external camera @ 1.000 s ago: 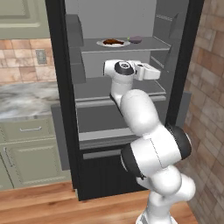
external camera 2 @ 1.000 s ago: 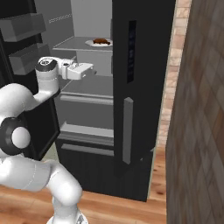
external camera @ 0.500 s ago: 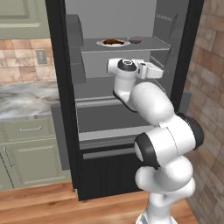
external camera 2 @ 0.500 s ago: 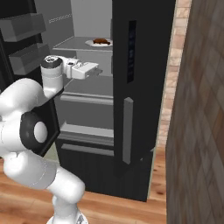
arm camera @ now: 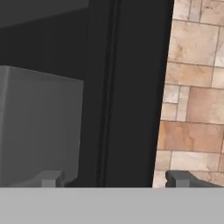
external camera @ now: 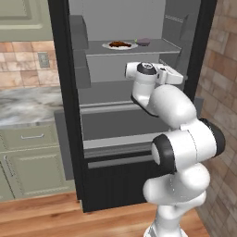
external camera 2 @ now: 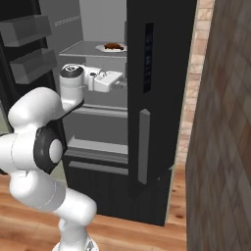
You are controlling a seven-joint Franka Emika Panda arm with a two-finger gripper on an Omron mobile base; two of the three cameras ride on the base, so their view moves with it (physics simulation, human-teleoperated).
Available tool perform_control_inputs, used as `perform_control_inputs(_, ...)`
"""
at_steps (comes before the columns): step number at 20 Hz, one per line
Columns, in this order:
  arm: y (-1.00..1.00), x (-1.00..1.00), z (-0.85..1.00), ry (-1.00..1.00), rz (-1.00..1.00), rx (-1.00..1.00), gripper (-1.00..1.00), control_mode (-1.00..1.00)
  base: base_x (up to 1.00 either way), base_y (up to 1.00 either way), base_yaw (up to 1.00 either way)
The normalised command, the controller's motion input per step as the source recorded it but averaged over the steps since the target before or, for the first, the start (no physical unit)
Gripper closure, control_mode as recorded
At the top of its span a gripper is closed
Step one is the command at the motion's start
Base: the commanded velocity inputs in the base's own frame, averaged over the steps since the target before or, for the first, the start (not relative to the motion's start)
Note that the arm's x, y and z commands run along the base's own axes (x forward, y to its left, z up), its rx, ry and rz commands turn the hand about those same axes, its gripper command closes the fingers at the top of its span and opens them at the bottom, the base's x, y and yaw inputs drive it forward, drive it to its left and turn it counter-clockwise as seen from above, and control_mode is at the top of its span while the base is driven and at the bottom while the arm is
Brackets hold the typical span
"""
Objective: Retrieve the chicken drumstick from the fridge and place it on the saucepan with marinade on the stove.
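The arm [external camera: 178,134] rose from the base in front of the open fridge [external camera: 127,176], its hand level and reaching across the front of the grey interior. The gripper [arm camera: 113,179] pointed sideways toward the inside of the fridge's right door; in the hand view its two fingertips [arm camera: 49,178] stood far apart at the bottom edge, wide and holding nothing. Ahead of them were a grey door bin [arm camera: 39,127], the black edge of the fridge and a strip of tan brick wall [arm camera: 192,87]. From the right base view the hand [external camera 2: 105,81] sat just left of the black door [external camera 2: 157,98] with its grey handle [external camera 2: 143,147], below the upper shelf.

Farther back and higher, on that upper shelf [external camera: 152,45], the drumstick [external camera: 119,44] lay on a small white plate [external camera: 111,46], well above the hand and apart from it. A dark purple rounded item [external camera: 144,41] sat just right of the plate on the same shelf. In the right base view the drumstick [external camera 2: 113,46] showed as a reddish-brown lump near the shelf's back.

Left of the fridge ran a marble counter [external camera: 28,106] over pale green cabinets [external camera: 32,162], with a tiled backsplash [external camera: 23,65] behind.
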Motion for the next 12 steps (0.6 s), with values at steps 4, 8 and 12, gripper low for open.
perform_control_inputs(4, -0.40, -0.02, -0.04, 0.00, 0.06, 0.00, -1.00, -1.00, 0.00, 0.00, 0.00)
perform_control_inputs(8, -0.56, -0.11, -0.02, -0.01, 0.05, 0.00, -1.00, -1.00, 0.00, 0.00, 0.00)
perform_control_inputs(12, -0.72, -0.20, 0.00, -0.02, 0.08, 0.00, -1.00, -1.00, 0.00, 0.00, 0.00)
